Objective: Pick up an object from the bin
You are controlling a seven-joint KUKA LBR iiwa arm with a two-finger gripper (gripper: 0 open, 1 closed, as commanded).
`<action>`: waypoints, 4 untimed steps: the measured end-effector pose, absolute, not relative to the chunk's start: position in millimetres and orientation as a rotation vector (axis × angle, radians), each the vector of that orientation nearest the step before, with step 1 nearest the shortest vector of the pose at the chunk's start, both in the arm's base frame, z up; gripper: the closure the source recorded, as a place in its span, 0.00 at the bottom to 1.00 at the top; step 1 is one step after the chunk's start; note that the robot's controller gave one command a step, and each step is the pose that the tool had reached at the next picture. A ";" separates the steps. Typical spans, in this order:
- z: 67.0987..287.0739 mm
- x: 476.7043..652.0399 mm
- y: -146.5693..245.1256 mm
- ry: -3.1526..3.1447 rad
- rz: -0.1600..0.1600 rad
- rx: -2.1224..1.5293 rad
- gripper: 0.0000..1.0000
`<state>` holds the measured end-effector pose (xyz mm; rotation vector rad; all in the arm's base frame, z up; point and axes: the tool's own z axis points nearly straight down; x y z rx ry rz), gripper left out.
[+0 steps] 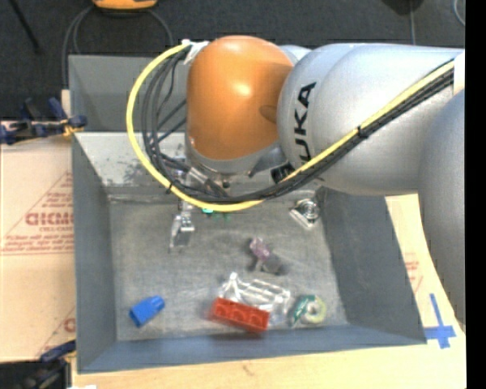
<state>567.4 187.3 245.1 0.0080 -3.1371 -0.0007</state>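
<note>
Gripper (pixel 243 220) spread wide over the back of the bin (pixel 93 250), not gripping anything, small purple block (pixel 263 254) nearest to it

So the purple block is lying on the bin floor around the middle, a bit toward the right, just in front of the gap between the two metal fingers (pixel 181 229) and not touching either one. The fingers sit well apart with only bare floor between them, poking out from under the big orange cover (pixel 231 96) on the wrist. Further toward the front wall there's a small heap: a crinkly clear plastic piece (pixel 255 288) with a red brick (pixel 240 314) right up against it, and a green-and-white ring (pixel 308 308) just beside those on the right. A blue piece (pixel 146 310) lies by itself in the front left corner, well apart from everything.
</note>
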 end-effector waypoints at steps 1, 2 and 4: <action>113.9 526.9 221.9 -3.140 -0.005 0.275 0.00; 127.1 491.0 226.2 -3.048 -0.001 0.769 0.00; 75.2 485.9 222.7 -2.538 0.001 1.861 0.00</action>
